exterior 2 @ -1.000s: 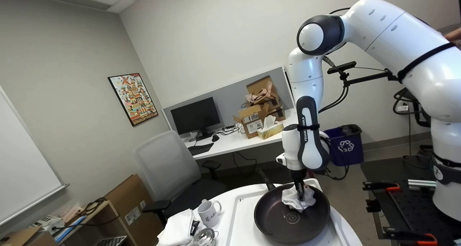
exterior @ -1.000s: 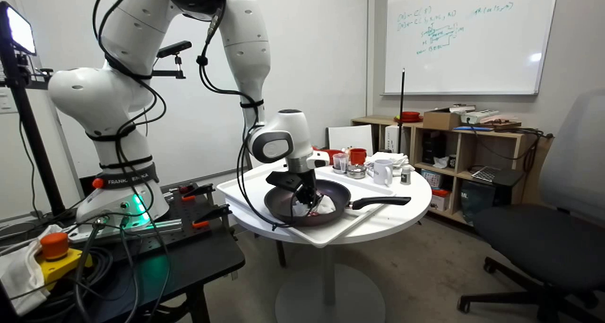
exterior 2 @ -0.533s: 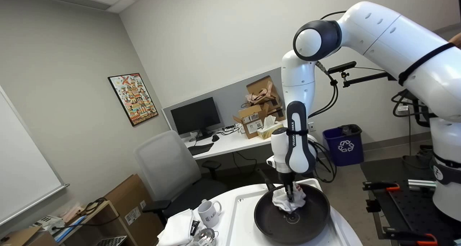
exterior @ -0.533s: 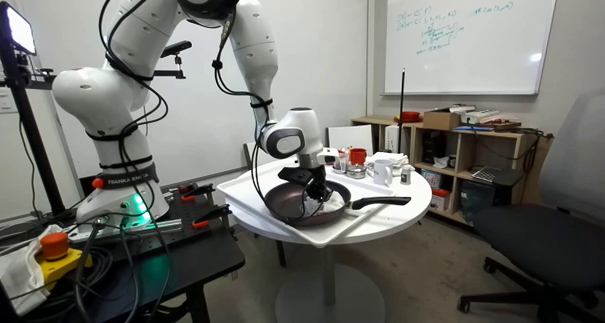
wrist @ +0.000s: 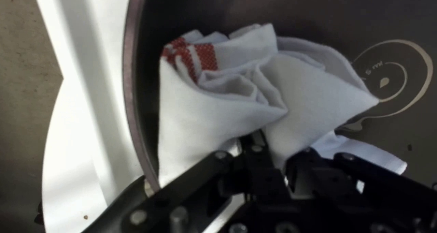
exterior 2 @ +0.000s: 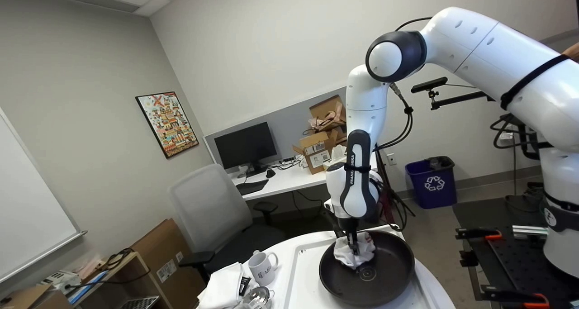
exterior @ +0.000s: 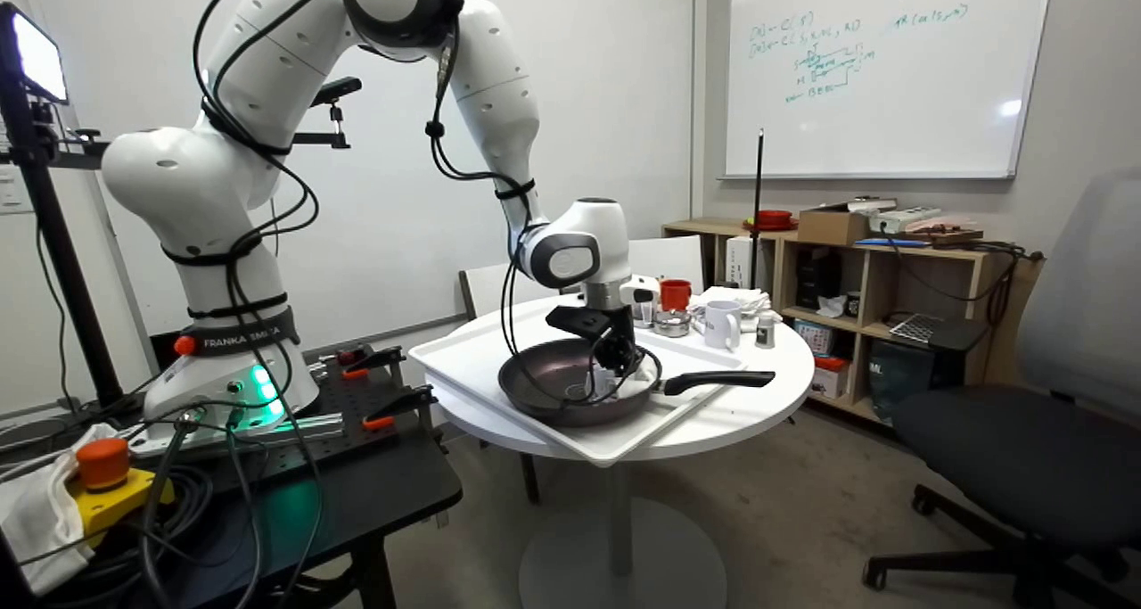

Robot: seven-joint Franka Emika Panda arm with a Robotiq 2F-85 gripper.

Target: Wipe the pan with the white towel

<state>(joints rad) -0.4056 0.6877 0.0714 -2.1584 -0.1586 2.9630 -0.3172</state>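
Hand (exterior 2: 354, 249) grips the white towel (wrist: 239, 117) — now nearer the handle (exterior: 718, 381) of the pan (exterior 2: 382, 282).

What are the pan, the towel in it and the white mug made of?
Pan: probably metal with a dark, nonstick-looking coating; it has a soft sheen.
Towel: matte woven cloth, maybe cotton; it creases softly, with textured red stripes.
White mug: likely ceramic, by its smooth, solid-looking sides; plastic is possible.
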